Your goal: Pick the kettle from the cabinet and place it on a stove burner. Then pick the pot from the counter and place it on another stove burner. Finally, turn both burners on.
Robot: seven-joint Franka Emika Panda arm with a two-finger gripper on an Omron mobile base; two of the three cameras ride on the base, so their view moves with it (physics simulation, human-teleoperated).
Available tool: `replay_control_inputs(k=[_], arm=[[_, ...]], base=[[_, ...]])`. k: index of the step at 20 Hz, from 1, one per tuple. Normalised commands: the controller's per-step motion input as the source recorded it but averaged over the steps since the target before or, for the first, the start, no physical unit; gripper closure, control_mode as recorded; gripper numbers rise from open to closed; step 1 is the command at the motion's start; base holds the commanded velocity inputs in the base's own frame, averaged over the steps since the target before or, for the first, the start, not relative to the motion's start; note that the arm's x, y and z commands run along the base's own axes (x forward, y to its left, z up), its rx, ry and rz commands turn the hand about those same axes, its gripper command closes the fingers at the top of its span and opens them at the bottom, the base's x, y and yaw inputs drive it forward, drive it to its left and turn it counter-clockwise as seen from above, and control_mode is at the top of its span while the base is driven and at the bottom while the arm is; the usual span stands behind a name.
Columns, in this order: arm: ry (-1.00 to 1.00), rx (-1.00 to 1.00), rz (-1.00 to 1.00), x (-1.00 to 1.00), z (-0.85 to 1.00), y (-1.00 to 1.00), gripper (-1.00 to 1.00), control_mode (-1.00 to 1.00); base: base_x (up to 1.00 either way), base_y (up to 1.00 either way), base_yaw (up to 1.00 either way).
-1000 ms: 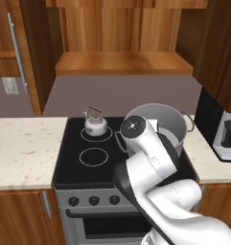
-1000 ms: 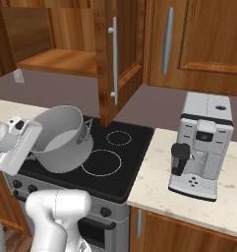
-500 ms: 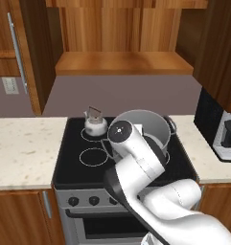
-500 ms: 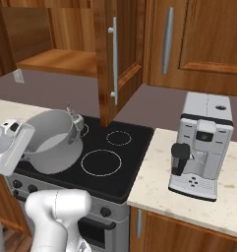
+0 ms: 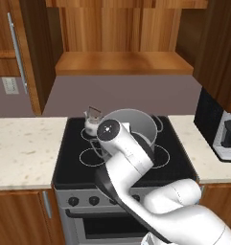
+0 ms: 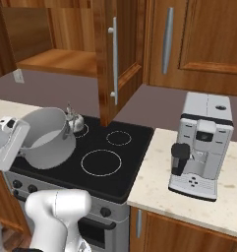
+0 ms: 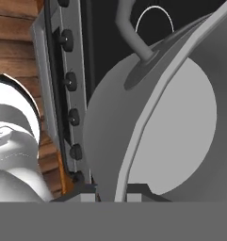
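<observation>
Kettle (image 5: 92, 123) was already on a burner; hand (image 7: 119, 190) prob clamped the pot (image 5: 136, 127) rim above the stove (image 5: 74, 158), knobs (image 7: 70, 80) untouched.

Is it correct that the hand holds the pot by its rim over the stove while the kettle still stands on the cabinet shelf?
Not quite. The hand does hold the pot by its rim over the stove, but the kettle stands on a rear burner, not on the cabinet shelf. The left base view shows it.
</observation>
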Motion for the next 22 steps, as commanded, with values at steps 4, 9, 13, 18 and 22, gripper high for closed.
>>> replay_control_inputs(k=[4, 9, 13, 18, 22], arm=[[0.04, 0.00, 0.06, 0.21, 0.00, 0.25, 1.00, -1.00], [0.04, 0.00, 0.07, 0.25, 0.00, 0.20, 1.00, -1.00], [0.02, 0.00, 0.07, 0.20, 0.00, 0.18, 1.00, -1.00], [0.00, 0.00, 0.06, 0.12, -0.02, 0.17, 1.00, -1.00], [0.01, 0.00, 0.06, 0.20, -0.05, 0.14, 1.00, -1.00]], base=[[0.00, 0.00, 0.00], [0.00, 0.00, 0.00], [0.00, 0.00, 0.00], [0.00, 0.00, 0.00], [0.00, 0.00, 0.00]])
